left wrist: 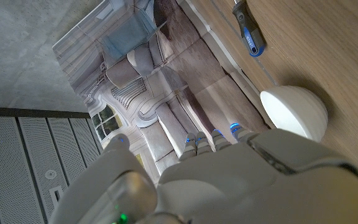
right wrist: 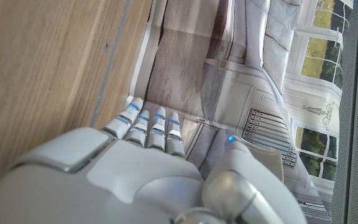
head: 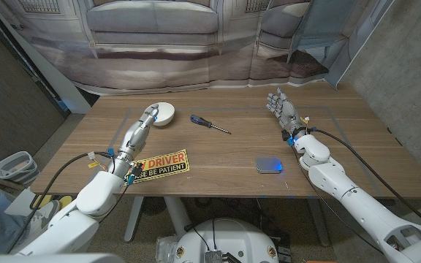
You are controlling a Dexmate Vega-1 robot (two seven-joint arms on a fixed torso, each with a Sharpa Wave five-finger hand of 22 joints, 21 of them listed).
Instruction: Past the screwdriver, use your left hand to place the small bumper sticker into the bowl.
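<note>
A white bowl (head: 165,115) stands at the table's far left, also seen in the left wrist view (left wrist: 294,113). My left hand (head: 149,117) reaches up to the bowl's near rim with its fingers stretched out and nothing visible in them. A blue-handled screwdriver (head: 209,123) lies to the right of the bowl; its handle (left wrist: 249,34) lies toward the bowl. A yellow bumper sticker (head: 162,164) reading "DRIVER, PLEASE BE PATIENT" lies beside my left forearm. My right hand (head: 282,108) stands at the far right with fingers (right wrist: 149,127) extended, holding nothing.
A small blue-grey rounded pad (head: 268,166) lies near the front edge, right of centre. Cables run along both forearms. A printed backdrop hangs behind the table, and a small bin (head: 14,166) stands on the floor at the left.
</note>
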